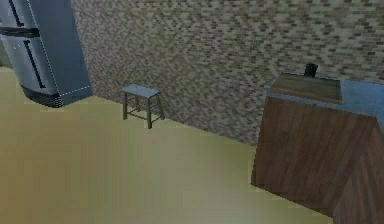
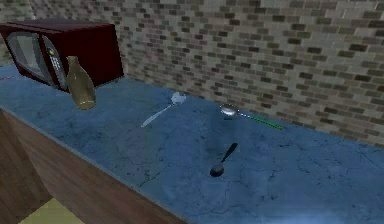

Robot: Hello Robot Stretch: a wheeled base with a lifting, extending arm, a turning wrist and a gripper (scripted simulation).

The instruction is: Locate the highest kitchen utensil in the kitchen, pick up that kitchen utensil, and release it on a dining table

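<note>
Three utensils lie flat on the blue counter (image 2: 300, 175), well apart from each other. A pale utensil (image 2: 162, 110) is toward the left (a fork or a small spatula, I cannot say which). A metal spoon (image 2: 231, 112) with a thin green handle lies farther back, near the brick wall (image 2: 280, 50), and a dark spoon (image 2: 222, 160) lies nearer to the front edge.

All rest on the same surface, so I judge that none is clearly the highest; the task's thing is probably one of these three. Each looks light, stiff and thin, and I expect it to slide easily on the smooth top. Because it lies so flat, the best hold is likely across the middle of the handle, where it is narrow and balanced, not at the bowl.

At the far left stand a dark red microwave (image 2: 60, 50) and, just beside it, a tan bottle (image 2: 82, 85), both well apart from the utensils. The state of the end effector I cannot tell.

Ahead in the room a small stool (image 1: 142, 103) stands by the wall.
</note>
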